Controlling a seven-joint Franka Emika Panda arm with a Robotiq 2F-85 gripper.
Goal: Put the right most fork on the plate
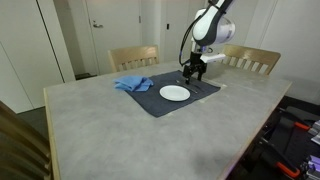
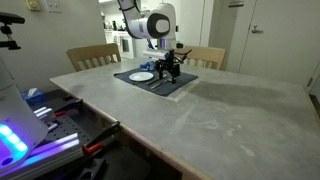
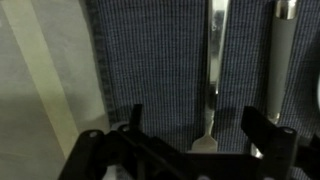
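Grey tabletop [image 1: 100, 130] filled both exterior views. In an exterior view, starting at the left, a blue cloth [image 1: 133, 84] lay crumpled on the left end of a dark mat [image 1: 160, 104]. A white plate [image 1: 175, 93] sat on the mat beside it. Just right of the plate, the gripper [image 1: 193, 72] hung low over the mat beneath the white arm [image 1: 212, 25]. Two wooden chairs [image 1: 133, 57] stood behind the table.

In an exterior view from another side, the plate [image 2: 141, 76] again came first on the mat [image 2: 160, 87], with the gripper [image 2: 170, 72] to its right. The cutlery was small but could be made out in both exterior views.

The wrist view showed pale table at the left, then the mat's edge and its woven blue-grey cloth [image 3: 150, 60]. Right of centre, the silver fork [image 3: 213, 50] lay lengthwise on the mat, off the plate. Its broader end lay between the fingers of the gripper [image 3: 200, 128], which entered from the bottom edge. The fingers stood apart, one on each side of the fork, and I could not tell whether either touched it. At the far right, another utensil [image 3: 283, 50] lay parallel to the fork.
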